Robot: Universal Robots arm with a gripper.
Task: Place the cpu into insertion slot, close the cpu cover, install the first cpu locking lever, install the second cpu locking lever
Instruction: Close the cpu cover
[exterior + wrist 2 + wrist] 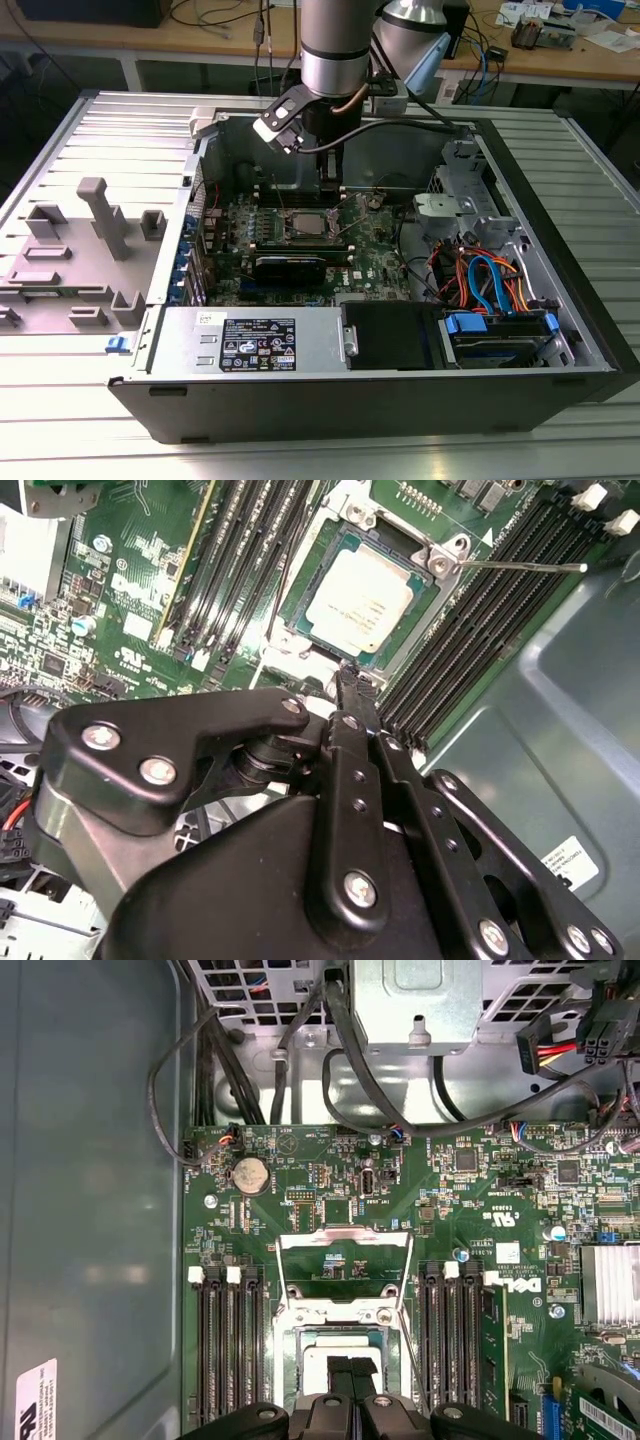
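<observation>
The claw (pixel 350 675), fingers together and empty, hangs over the socket (pixel 440 558) edge. The chip (pixel 360 598) lies flat inside, mid-board. The cover (pixel 345 1237) stands flipped open and a lever (pixel 520 567) unlatched, probably so the chip could drop in.

the desk (pixel 300 455) is a pale metal top of long ribbed slats running across the exterior view. an open pc case (pixel 300 405) lies on its side on it, open face up, taking the middle and the exterior view's right. on the exterior view's left, just beside the case, sits a grey fixture (pixel 105 225) with upright posts. a small blue clip (pixel 117 345) lies by the case's near corner.
</observation>
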